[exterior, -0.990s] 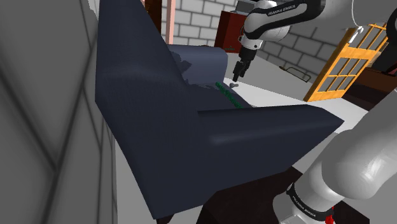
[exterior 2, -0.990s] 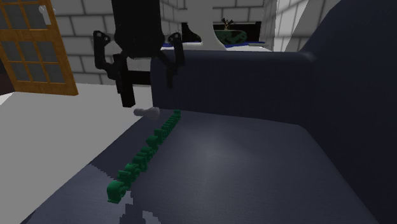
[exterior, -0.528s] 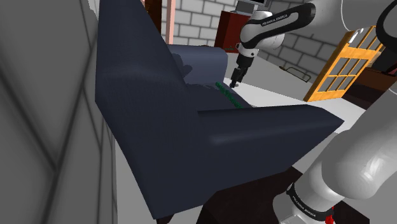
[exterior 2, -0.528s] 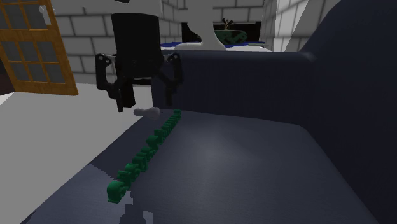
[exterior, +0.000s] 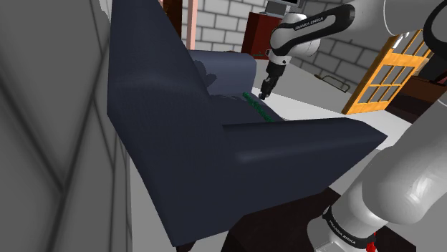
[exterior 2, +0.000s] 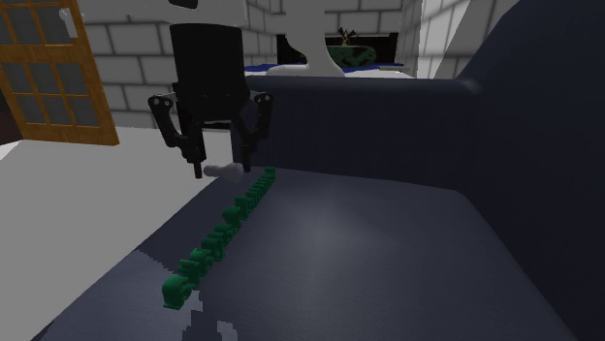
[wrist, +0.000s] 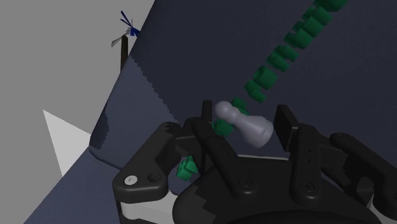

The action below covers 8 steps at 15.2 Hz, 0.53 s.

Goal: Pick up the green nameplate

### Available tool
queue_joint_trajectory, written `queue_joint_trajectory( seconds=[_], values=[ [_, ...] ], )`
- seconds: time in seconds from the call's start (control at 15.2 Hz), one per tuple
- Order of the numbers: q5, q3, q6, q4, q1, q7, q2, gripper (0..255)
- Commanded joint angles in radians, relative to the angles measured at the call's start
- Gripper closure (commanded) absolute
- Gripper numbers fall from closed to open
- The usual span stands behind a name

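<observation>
Second exterior view: a big dark blue sofa [exterior 2: 388, 252] takes up most of the room here. A green nameplate made of chunky letters [exterior 2: 218, 237] lies flat on the seat, in a long line close to the seat's front edge. Its far end points at the far armrest.

The black two-finger hand [exterior 2: 223, 167] hangs over that far end. Its fingers are spread wide and point down. They are not pinching anything.

A little grey chess pawn [exterior 2: 228, 170] lies on its side right by the last green letter. It sits down between the two fingertips. I cannot tell if a finger touches it.

From the wrist view, the grey pawn [wrist: 245, 125] lies across the gap in the hand [wrist: 245, 121], and the green letters [wrist: 289, 51] run away from it along the seat.

In the shoulder view, the white arm reaches over the sofa [exterior: 165, 129]. The hand [exterior: 264, 91] is just above the nameplate's [exterior: 256, 107] far end. An orange frame with glass panes [exterior: 387, 71] leans by a grey brick wall [exterior: 222, 21].
</observation>
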<state>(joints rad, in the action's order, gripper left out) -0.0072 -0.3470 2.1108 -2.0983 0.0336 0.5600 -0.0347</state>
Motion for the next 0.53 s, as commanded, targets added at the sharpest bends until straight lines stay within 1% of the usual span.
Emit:
queue_joint_trajectory(
  seconds=[0.0, 0.13, 0.46],
  values=[
    [0.000, 0.000, 0.000, -0.001, 0.000, 0.000, 0.001, 255],
    [0.001, 0.000, 0.001, 0.000, -0.001, -0.001, 0.003, 255],
    [-0.007, 0.002, -0.065, 0.046, -0.001, -0.007, -0.019, 255]
  ],
)
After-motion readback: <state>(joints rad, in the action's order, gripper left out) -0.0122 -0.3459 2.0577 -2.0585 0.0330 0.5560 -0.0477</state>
